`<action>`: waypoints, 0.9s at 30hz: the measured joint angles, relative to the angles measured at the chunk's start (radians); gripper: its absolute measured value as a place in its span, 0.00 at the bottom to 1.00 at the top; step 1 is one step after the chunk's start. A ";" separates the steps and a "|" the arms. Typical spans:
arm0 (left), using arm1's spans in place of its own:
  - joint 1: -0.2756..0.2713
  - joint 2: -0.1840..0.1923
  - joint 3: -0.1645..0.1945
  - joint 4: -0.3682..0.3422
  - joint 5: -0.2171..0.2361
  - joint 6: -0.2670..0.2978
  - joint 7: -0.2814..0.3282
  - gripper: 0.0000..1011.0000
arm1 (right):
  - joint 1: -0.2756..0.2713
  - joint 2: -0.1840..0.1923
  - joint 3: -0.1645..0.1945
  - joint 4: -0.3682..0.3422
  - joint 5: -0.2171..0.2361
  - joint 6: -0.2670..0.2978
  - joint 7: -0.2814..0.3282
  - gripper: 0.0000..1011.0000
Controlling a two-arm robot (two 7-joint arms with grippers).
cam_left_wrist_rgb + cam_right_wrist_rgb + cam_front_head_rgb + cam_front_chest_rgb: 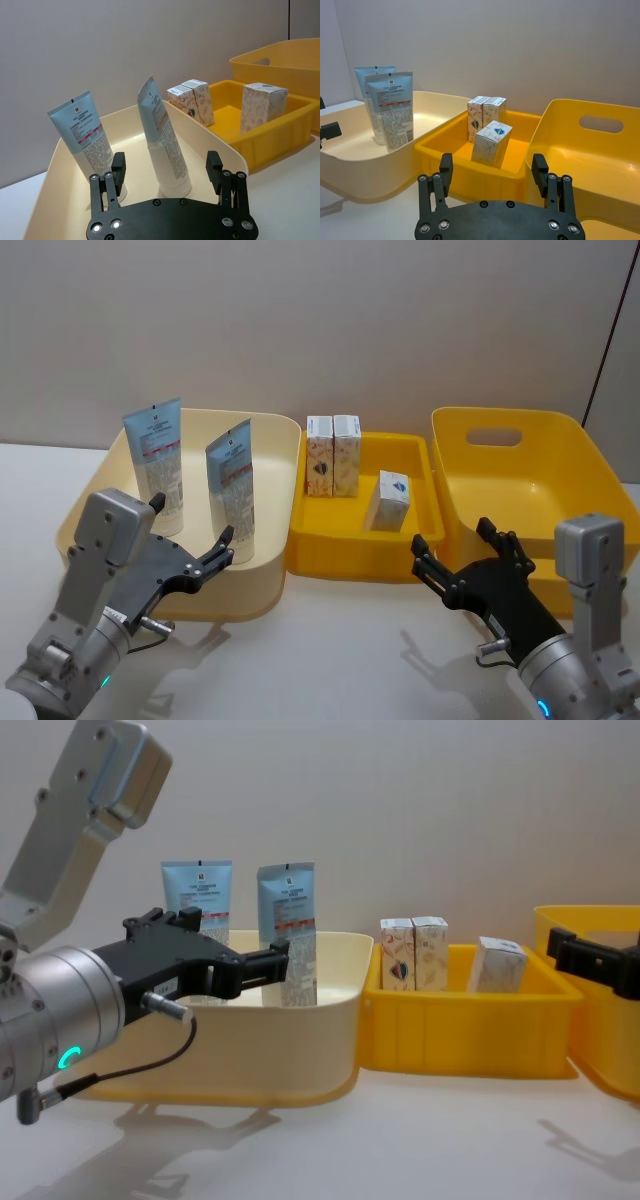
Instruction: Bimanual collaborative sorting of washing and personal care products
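Standing tubes (155,465), print unreadable

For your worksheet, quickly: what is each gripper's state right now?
Left gripper: open, holding nothing.
Right gripper: open, holding nothing.

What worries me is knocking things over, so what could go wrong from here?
1. The two tubes stand on their caps, the nearer one leaning; the open left gripper, close by, could topple them.
2. Two cartons touch at the back of the tray; gripping one may tip the other.
3. The open right gripper sits low before the tray's front wall and could catch it.
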 joint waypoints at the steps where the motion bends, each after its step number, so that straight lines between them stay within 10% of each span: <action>1: 0.000 0.000 0.000 0.000 0.000 0.000 0.000 0.99 | 0.000 0.000 0.000 0.000 0.000 0.000 0.000 0.99; 17: 0.000 0.000 0.000 0.000 0.000 0.000 0.000 0.99 | -0.002 -0.001 0.001 -0.009 0.000 0.008 0.000 0.99; 27: 0.000 0.000 0.000 0.000 0.000 0.000 0.000 0.99 | -0.021 -0.006 0.005 -0.112 0.041 0.120 0.006 0.99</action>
